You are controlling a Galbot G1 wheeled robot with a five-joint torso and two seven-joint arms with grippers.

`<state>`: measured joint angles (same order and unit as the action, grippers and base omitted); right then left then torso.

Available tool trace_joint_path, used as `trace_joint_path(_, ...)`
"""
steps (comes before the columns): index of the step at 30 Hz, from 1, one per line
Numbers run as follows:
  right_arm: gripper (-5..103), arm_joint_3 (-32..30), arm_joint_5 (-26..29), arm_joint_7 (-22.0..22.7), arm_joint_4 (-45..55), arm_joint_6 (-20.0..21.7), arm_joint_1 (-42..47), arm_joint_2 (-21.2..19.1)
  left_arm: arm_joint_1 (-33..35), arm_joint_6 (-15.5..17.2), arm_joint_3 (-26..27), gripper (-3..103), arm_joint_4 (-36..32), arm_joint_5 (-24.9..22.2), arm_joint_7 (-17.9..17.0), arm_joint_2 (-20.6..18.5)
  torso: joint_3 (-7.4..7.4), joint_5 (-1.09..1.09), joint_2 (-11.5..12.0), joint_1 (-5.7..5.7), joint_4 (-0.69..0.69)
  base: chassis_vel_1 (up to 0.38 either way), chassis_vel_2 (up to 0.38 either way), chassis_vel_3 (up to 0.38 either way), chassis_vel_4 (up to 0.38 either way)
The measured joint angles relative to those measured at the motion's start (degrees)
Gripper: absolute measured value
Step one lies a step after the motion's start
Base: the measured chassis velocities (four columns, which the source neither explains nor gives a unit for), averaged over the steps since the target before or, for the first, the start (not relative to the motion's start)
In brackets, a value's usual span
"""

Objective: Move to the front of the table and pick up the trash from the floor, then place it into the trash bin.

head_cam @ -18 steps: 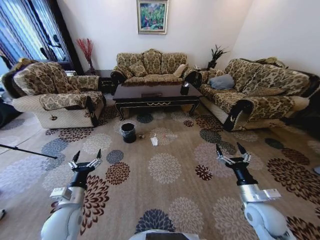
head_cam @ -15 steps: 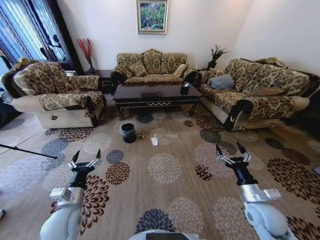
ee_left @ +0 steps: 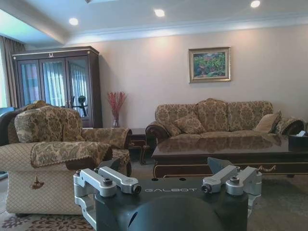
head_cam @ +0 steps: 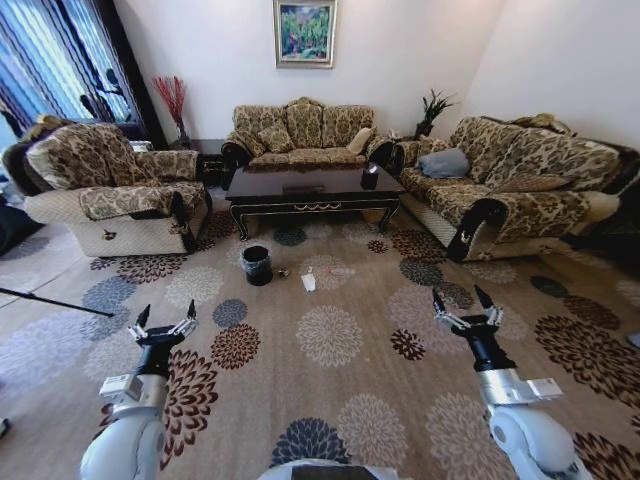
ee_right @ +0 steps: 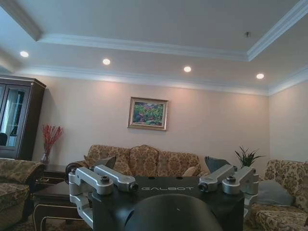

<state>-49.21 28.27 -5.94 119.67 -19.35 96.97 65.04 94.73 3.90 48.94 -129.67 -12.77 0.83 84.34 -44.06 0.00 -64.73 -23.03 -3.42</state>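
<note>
Trash bin (head_cam: 256, 265) sits on the carpet (head_cam: 330, 390) just in front of the table's (head_cam: 312, 186) near-left leg. Trash beside the bin, on the side away from the armchair (head_cam: 105, 186): small dark wad (head_cam: 283, 272) closest to it, then the long white paper piece (head_cam: 309, 283), then the clear bottle (head_cam: 338, 270), all on the carpet in front of the table, apart from each other. Tiny scrap too small to make out.

Around the table: three-seat sofa (head_cam: 303, 132) behind it, second sofa (head_cam: 510, 180) off its right end, armchair off its left end. A black box (head_cam: 369, 178) stands on the surface near its right end. Open carpet between robot and bin; thin dark rod (head_cam: 55, 302) lies well left of the bin.

Left gripper (head_cam: 161, 322) and right gripper (head_cam: 463, 307) both hang over the carpet well short of the bin, fingers spread, holding nothing.
</note>
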Motion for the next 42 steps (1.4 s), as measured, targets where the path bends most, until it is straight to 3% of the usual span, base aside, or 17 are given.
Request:
trace_joint_path(37, 100, -1.69, 1.49, 0.26, -1.01, -1.70, -0.23, 0.27, -0.30, -1.05, 0.51, 100, 1.05, -0.89, 1.32, 0.13, 5.30, 0.00, 9.47, 4.21, 0.00, 0.000, 0.000, 0.000, 0.000)
trace_joint_path(42, 100, -1.39, 1.26, 0.30, -1.32, -1.86, -0.02, 2.01, 0.25, -2.00, 0.40, 100, 1.08, -0.07, 1.77, 0.36, 5.90, 0.00, 10.57, 4.68, 0.00, 0.000, 0.000, 0.000, 0.000)
